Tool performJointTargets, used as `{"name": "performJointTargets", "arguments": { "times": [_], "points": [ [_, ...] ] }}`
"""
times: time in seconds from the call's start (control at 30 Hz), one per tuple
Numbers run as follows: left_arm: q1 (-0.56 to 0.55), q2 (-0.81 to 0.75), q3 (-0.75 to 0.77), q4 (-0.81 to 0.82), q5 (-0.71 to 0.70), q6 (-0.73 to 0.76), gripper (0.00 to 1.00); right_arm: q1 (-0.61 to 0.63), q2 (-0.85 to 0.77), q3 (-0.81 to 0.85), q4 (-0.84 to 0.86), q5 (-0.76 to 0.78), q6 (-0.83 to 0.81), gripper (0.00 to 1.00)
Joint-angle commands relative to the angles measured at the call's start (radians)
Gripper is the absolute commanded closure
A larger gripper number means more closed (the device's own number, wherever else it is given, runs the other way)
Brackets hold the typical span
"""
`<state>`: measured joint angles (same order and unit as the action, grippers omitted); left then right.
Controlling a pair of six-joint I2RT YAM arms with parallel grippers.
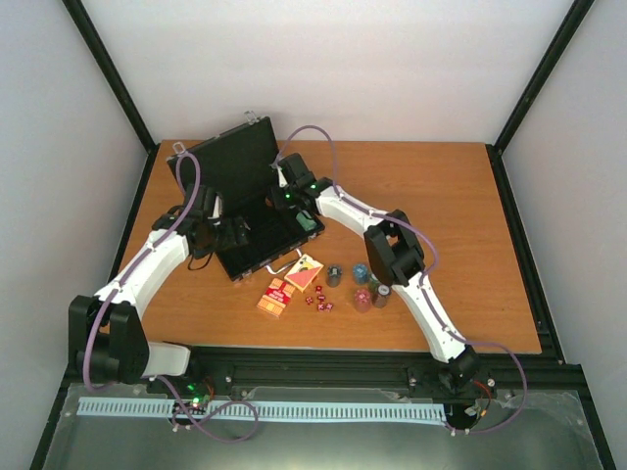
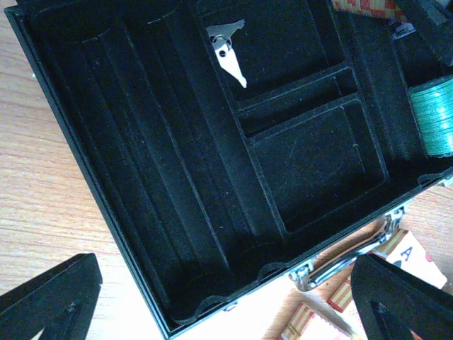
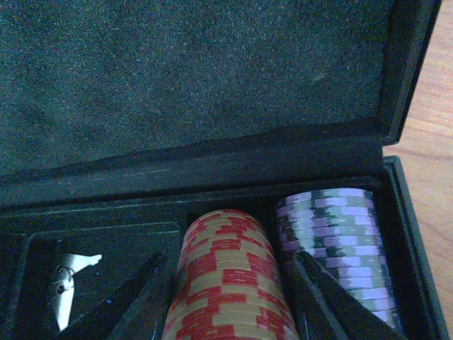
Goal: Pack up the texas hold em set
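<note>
Nearest the arm bases, on the brown wooden table (image 1: 470, 245), the unpacked pieces lie in front of the flat black hinged briefcase (image 1: 259, 229).
- An orange card box (image 1: 276, 298).
- A red card box (image 1: 305, 272), just beside the case's silver handle (image 2: 347, 259).
- Tiny dark-red dice (image 1: 319, 302), scattered right of the boxes.
- A cluster of short loose chip stacks (image 1: 362, 299), further right.

Left gripper (image 2: 225, 287): hovers at the case's front-left corner, fingers spread wide with nothing between them, above the long chip grooves.

Inside the case is a black felt tray.
- The left-hand grooves are bare.
- The middle pockets are bare, except for small silver keys (image 2: 228, 51) in the farther one.
- On the right side a green chip stack (image 2: 433, 117) lies on its edge.
- Deeper in, a purple-and-white chip stack (image 3: 333, 248) lies against the case's right wall.

Right gripper (image 3: 230, 297): over the case's right rear, pinching a red-and-cream chip stack (image 3: 226, 276) held sideways, just left of the purple one. Cannot tell whether that stack is seated in its groove.

Farthest back, the black lid (image 1: 227, 162) stands open.

Progress, as I judge it: early.
- Two stacks appear stowed, with a third in the right gripper at the tray.
- Left to do: the table stacks, both card boxes and the dice.
- After that, lid down and latches shut.
</note>
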<state>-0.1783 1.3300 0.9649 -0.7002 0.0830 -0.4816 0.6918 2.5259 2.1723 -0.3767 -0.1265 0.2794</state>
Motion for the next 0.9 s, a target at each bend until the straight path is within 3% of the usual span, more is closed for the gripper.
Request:
{"name": "performJointTargets", "arguments": {
  "times": [0.0, 0.13, 0.27, 0.5, 0.7, 0.8, 0.87],
  "points": [
    [0.004, -0.021, 0.002, -0.014, 0.016, 0.01, 0.0, 0.023, 0.005, 0.033, 0.053, 0.113, -0.049, 0.84],
    [0.005, -0.023, -0.005, -0.014, 0.014, 0.02, 0.0, 0.025, 0.0, 0.019, 0.032, 0.15, -0.065, 0.56],
    [0.005, -0.022, -0.008, -0.009, 0.018, 0.015, 0.0, 0.029, -0.026, -0.02, 0.027, 0.135, -0.089, 0.37],
    [0.005, -0.033, -0.01, -0.007, 0.026, 0.008, 0.0, 0.031, -0.088, 0.031, -0.03, 0.098, -0.122, 0.26],
    [0.005, -0.046, -0.011, -0.01, 0.016, 0.003, 0.0, 0.031, -0.164, 0.061, -0.218, 0.082, -0.139, 0.18],
    [0.005, -0.05, -0.003, -0.012, 0.015, 0.0, 0.0, 0.028, -0.241, -0.042, -0.317, 0.12, -0.161, 0.01],
    [0.005, -0.053, 0.001, -0.012, 0.015, 0.0, 0.0, 0.024, -0.316, -0.157, -0.351, 0.136, -0.184, 0.0]
  ]
}}
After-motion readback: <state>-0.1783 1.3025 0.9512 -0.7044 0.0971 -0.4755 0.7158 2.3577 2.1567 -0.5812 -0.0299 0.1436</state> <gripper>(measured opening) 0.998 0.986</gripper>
